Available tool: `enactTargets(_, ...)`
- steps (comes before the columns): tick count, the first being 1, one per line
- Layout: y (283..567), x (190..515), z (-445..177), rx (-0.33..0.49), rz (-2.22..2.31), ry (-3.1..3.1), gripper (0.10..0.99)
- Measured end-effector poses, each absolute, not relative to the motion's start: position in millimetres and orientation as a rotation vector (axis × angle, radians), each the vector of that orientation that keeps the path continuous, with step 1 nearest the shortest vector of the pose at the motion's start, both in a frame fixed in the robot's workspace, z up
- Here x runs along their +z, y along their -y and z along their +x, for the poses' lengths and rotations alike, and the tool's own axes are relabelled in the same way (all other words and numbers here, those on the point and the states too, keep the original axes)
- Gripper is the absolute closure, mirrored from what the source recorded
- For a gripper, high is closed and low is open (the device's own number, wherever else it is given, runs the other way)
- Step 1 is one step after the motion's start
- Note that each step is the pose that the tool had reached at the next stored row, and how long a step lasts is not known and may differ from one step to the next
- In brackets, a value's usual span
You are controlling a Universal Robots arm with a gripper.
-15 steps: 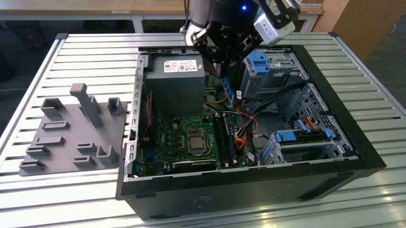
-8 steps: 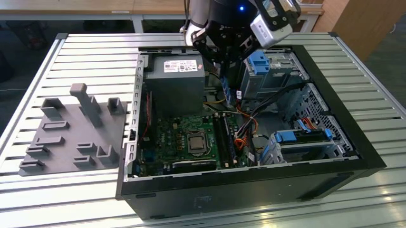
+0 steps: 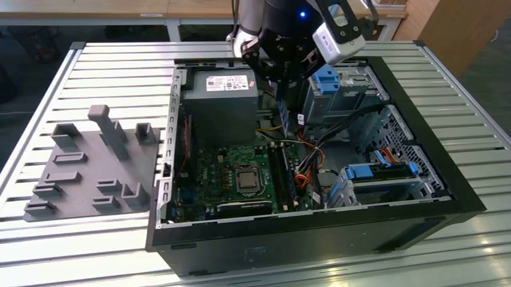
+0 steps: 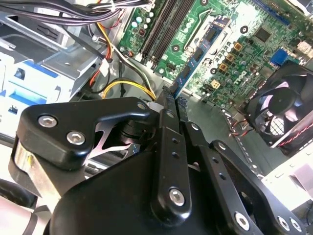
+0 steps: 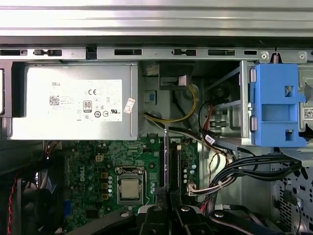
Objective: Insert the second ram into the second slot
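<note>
A slatted metal table (image 3: 119, 66) carries an open computer case (image 3: 447, 156) lying on its side, with a grey fixture tray (image 3: 88, 161) well off to the exterior view's left.

The gripper (image 3: 285, 82) hangs over the case interior, just beside the power supply (image 3: 219, 104). Its fingers are pressed together, pinching the second ram (image 3: 284, 110) by one short end. The thin blue stick projects straight down from the fingertips toward the motherboard (image 3: 231, 173), apart from it and not yet seated.

In the first wrist view the stick shows edge-on as a narrow line (image 5: 166, 156) running out from the gripper (image 5: 168, 208) over the memory slots (image 5: 172, 164). It seems to line up with the slots, though I cannot tell with which one. The processor socket (image 5: 129, 188) lies to one side of the stick, a blue drive bracket (image 5: 276, 105) farther off on the other. In the second wrist view the blue strip (image 4: 198, 54) reaches beyond the closed fingertips (image 4: 168, 100).

The stick looks light, stiff and thin. I judge it fragile along its contact edge and chip faces, so the flat sides near the upper edge are the sound place to hold it. A grip at one end likely lets it tilt under pressing force.
</note>
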State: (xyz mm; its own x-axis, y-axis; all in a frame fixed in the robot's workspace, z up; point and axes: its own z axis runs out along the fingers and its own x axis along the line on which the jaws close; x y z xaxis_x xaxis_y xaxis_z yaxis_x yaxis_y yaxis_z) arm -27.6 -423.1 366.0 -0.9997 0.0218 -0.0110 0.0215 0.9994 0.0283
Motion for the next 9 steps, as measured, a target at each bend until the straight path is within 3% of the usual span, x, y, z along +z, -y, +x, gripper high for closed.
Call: enactTargets(9, 424.7, 362.3, -27.5, 0.044, 0.034, -3.13, 0.953)
